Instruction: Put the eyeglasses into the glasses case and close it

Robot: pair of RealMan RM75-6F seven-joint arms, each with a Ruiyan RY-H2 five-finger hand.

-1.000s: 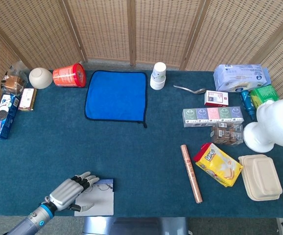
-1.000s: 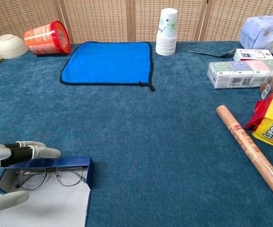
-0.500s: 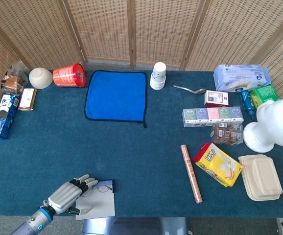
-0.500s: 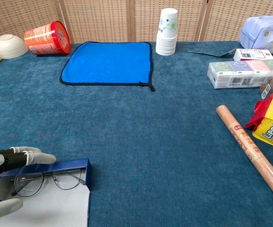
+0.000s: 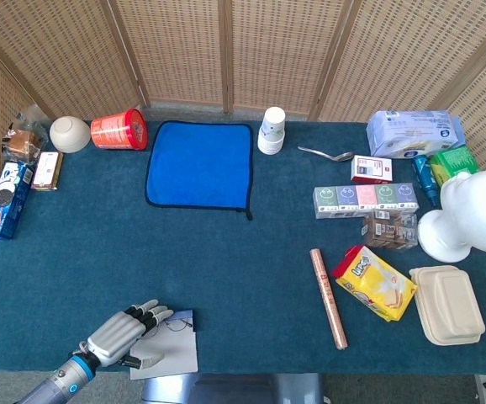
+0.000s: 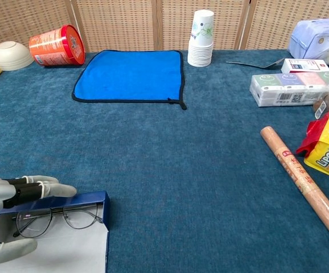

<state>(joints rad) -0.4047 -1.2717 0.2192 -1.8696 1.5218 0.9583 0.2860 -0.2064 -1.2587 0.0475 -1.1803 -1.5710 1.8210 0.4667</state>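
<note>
Broadly, a dark teal table is seen from head and chest cams, backed by wicker screens. A blue cloth w/ black edging is laid flat at the far centre; a red tin on its side and a cream bowl are set to its left, a stack of paper cups just to its right. On the right side are found a white tissue pack, a white mannequin-type head, a beige clamshell box, a yellow snack bag, a row of small cartons, a brown paper-wrapped roll and a spoon. Near the front-left edge the glasses case is lying open, its pale flap spread toward the robot and its blue wall on the far side. The eyeglasses are seen inside the case, lenses flat, against the blue wall. The left hand is placed at the case's left end: fingers are extended along the top of the blue wall, thumb below on the pale flap, so the case end is bracketed; whether it is actually gripped cannot be told. The right hand is only partly seen, at the head view's lower right edge.
</note>
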